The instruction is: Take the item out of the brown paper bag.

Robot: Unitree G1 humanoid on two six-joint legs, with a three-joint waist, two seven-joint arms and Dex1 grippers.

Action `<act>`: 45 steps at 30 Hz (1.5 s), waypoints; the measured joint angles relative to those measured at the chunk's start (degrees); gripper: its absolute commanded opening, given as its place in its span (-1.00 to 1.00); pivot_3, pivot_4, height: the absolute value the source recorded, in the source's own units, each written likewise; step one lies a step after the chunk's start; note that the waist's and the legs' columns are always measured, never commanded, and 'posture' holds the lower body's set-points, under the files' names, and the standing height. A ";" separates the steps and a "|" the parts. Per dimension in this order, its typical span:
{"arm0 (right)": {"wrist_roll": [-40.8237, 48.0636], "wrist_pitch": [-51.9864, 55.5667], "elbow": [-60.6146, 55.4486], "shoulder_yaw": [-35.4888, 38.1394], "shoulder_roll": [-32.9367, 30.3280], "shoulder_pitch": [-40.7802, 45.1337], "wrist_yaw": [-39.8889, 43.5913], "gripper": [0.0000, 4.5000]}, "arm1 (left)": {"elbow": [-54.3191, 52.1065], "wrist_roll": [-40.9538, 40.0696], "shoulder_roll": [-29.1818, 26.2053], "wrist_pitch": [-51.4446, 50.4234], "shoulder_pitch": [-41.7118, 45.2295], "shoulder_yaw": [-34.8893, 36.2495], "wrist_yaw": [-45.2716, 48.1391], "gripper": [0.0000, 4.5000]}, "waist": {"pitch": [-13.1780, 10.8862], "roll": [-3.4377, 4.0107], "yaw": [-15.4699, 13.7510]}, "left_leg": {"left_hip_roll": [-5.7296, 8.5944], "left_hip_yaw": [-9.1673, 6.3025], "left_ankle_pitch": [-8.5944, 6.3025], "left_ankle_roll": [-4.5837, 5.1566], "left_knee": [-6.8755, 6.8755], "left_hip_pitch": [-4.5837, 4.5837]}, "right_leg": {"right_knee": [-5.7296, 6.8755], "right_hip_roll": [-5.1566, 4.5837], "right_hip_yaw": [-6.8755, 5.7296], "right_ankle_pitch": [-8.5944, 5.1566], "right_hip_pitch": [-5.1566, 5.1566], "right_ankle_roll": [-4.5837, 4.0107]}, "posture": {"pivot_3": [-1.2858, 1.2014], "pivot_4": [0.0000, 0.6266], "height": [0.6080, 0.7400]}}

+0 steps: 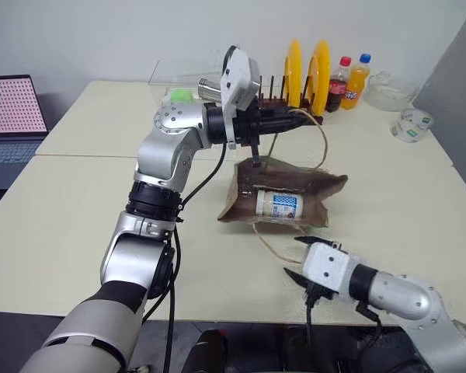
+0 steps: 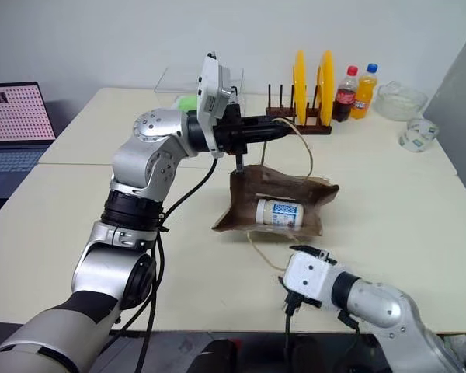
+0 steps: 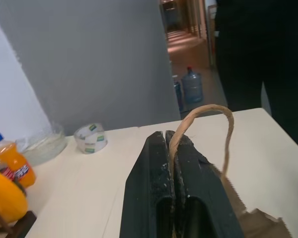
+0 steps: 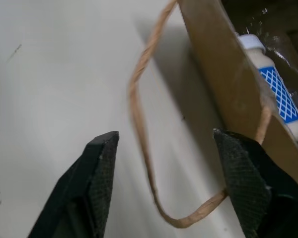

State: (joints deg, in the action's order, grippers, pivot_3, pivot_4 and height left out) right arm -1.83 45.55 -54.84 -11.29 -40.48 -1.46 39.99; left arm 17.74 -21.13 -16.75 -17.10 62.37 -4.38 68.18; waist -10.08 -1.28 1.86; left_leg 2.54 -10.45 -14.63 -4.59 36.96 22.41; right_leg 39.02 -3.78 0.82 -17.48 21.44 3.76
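The brown paper bag stands upright in the middle of the table, its mouth open upward. Inside it rests the item, a white bottle with a blue-patterned label. My left gripper points level above the bag and is shut on the upper cord handle, holding the bag's far side up. The lower cord handle lies looped on the table in front of the bag. My right gripper hovers open near the table's front edge, that loop between its fingers, with nothing held.
A plate rack with two yellow plates stands behind the bag. Right of it are a cola bottle, an orange soda bottle, a glass bowl and a tape roll. A laptop sits far left.
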 measured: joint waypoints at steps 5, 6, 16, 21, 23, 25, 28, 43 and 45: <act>20.30 -0.11 -0.04 11.25 -0.14 0.97 0.59 0.37 | -0.30 -0.32 0.13 -0.20 -0.34 -0.07 0.02 -1.00 | 0.00 0.00 0.07 | -0.02 0.01 0.00 0.01 -0.01 -0.01 | 0.00 0.01 -0.01 0.01 -0.01 -0.01 | 0.03 -0.52 1.00; 25.98 -0.11 -0.05 13.46 -1.65 0.89 -0.41 0.37 | -0.36 -0.35 0.12 -0.18 -0.44 -0.11 0.09 -1.00 | 0.00 0.00 0.01 | -0.01 0.01 -0.01 0.01 0.00 -0.01 | 0.00 -0.02 0.00 0.01 -0.03 -0.01 | 0.03 -0.52 1.00; 59.52 -1.50 -0.10 21.72 -10.48 2.71 -19.77 0.45 | -1.41 -0.37 0.13 -0.11 -1.05 -1.00 1.22 -1.00 | -0.01 -0.02 0.10 | -0.01 0.07 -0.12 0.21 0.01 -0.01 | 0.00 -0.03 0.02 0.01 -0.03 -0.01 | 0.03 -0.52 1.00; 50.46 5.08 1.75 12.75 -16.02 20.21 -24.15 0.99 | -1.57 -0.44 0.62 0.07 -1.08 -1.39 1.26 -1.00 | -0.01 0.03 0.45 | -0.05 0.09 -0.11 0.21 -0.05 -0.05 | -0.02 0.03 0.02 0.00 -0.01 0.00 | 0.03 -0.52 1.00; 46.97 7.52 4.30 7.53 -16.00 25.94 -23.91 0.99 | -1.43 -0.45 0.77 0.18 -0.99 -1.49 1.26 -1.00 | -0.01 0.03 0.45 | -0.05 0.09 -0.11 0.20 -0.05 -0.02 | -0.03 0.03 0.03 0.00 0.04 -0.01 | 0.03 -0.52 1.00; 43.18 10.22 6.73 1.16 -16.00 31.56 -22.54 0.99 | -1.12 -0.44 0.72 0.42 -0.89 -1.43 1.28 -1.00 | -0.02 0.03 0.50 | -0.04 0.10 -0.02 0.04 -0.05 0.08 | -0.05 0.02 0.04 0.00 0.13 -0.01 | 0.03 -0.52 1.00; 37.13 13.40 9.43 -8.38 -15.81 37.70 -20.04 0.99 | 0.04 -0.39 1.27 1.45 -0.25 -1.49 1.26 -1.00 | -0.02 0.03 0.54 | -0.03 0.10 0.00 0.01 -0.03 0.30 | -0.04 0.00 0.02 0.00 0.34 -0.01 | 0.03 -0.52 1.00; 8.10 8.84 18.49 -32.40 -15.58 48.11 -7.43 0.99 | 3.32 -0.27 1.33 4.90 0.87 -1.31 1.21 -1.00 | -0.01 0.04 0.85 | 0.00 0.18 0.01 -0.02 0.00 0.52 | 0.06 -0.06 0.08 0.01 0.68 -0.01 | 0.03 -0.52 1.00; 2.75 6.10 21.05 -35.57 -15.47 49.03 -5.35 0.99 | 3.47 -0.27 1.41 5.08 0.94 -1.31 1.20 -1.00 | -0.01 0.04 0.98 | 0.01 0.20 0.01 -0.02 0.00 0.51 | 0.06 -0.06 0.10 0.01 0.69 -0.01 | 0.03 -0.52 1.00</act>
State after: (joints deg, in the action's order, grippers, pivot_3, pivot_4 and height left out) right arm 0.92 51.65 -33.79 -46.85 -55.95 47.57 34.63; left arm 21.22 -21.40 -15.33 -12.02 63.31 -5.69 69.38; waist -10.09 -1.24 2.84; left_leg 2.55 -10.25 -14.61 -4.61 36.95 22.92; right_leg 39.08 -3.84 0.91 -17.47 22.12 3.75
